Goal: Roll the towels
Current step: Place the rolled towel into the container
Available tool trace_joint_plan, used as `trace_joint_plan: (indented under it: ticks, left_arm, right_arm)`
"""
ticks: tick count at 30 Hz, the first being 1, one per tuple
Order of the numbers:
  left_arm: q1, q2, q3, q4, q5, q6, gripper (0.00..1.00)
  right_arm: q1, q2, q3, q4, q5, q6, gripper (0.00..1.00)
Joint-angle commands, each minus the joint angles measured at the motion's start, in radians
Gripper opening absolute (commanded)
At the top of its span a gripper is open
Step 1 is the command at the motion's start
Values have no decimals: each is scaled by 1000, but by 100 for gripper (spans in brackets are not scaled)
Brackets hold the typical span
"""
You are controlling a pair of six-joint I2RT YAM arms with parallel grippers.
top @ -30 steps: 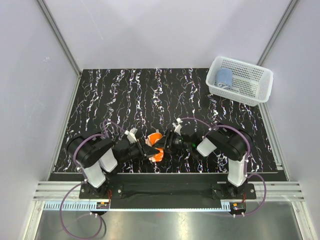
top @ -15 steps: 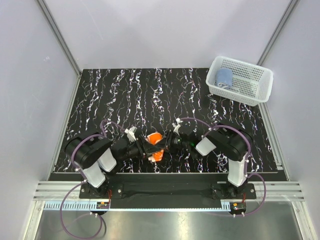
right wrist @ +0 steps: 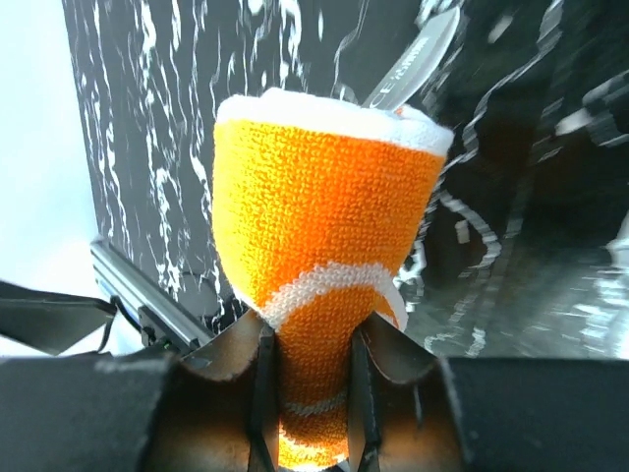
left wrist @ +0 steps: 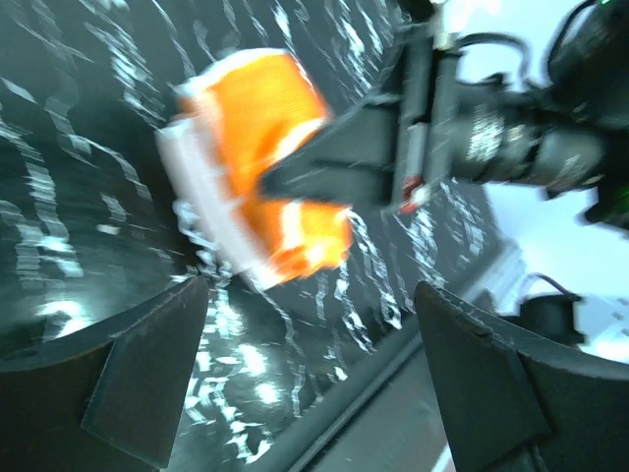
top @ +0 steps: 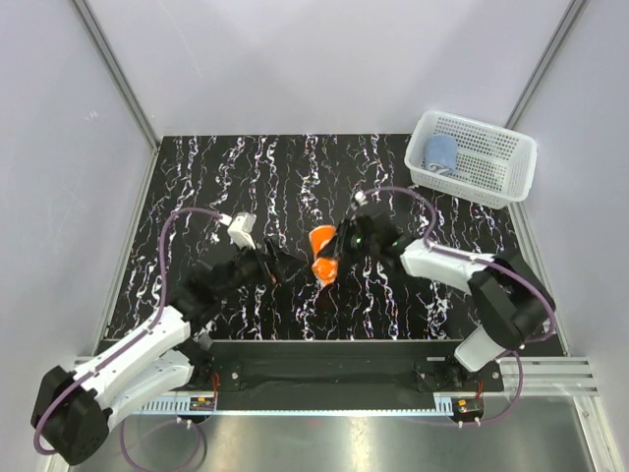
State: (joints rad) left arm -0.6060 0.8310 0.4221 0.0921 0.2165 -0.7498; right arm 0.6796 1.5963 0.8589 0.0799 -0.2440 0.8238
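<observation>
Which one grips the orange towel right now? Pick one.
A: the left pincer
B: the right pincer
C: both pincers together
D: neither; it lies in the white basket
B: the right pincer is shut on the lower end of the rolled orange towel, while the left pincer stands open and apart from it.

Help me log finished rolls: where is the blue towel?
In the top view, the blue towel sits in the white basket at the far right corner.
</observation>
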Motion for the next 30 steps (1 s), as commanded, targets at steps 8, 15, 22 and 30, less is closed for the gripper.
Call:
trace_joint_plan:
  ticks: [8,15,22,30]
  left_arm:
    - [-1,-148,257,-679,-206,115,90]
    - [-1,-127,520,-894,-336,288,91]
    - [-1,-213,445,-864,-408,336,94]
    - [0,-253,423,-825,-396,356,99]
  right_arm:
    - [-348,-127,394,-472,17,-294,4]
    - [-662,2,624,-483,-152,-269,3]
    - [-899,263,900,-488,-290,-244,2]
    - [-982,568,1207,-552,-299,-310,2]
